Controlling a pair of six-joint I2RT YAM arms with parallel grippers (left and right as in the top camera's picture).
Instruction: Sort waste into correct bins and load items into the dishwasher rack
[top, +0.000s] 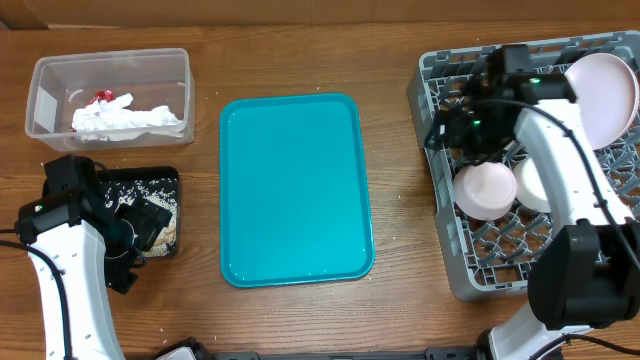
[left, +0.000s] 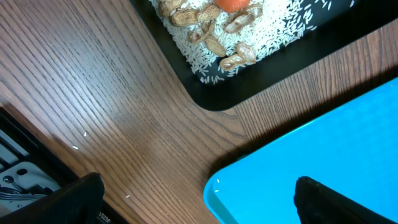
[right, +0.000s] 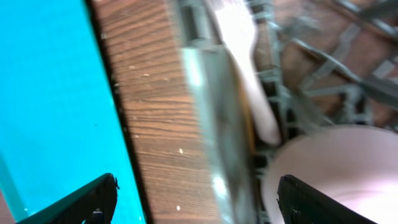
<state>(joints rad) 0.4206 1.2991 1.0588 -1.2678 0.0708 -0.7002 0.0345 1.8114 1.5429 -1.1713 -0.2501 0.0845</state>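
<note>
Two grippers spread, holding nothing.
R gripper (right: 196, 179) is hovering at dishwasher rack (top: 452, 262) left wall; white utensil (right: 245, 68) is lying inside, upper centre, long axis running away from jaws. L gripper (left: 198, 182) is hanging by black tray (left: 249, 90), lower left.

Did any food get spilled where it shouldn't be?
Yes, a little. A few stray rice grains lie on the wooden table, outside the black tray that holds the rest of the food scraps. Nothing else looks tipped over or broken.
</note>
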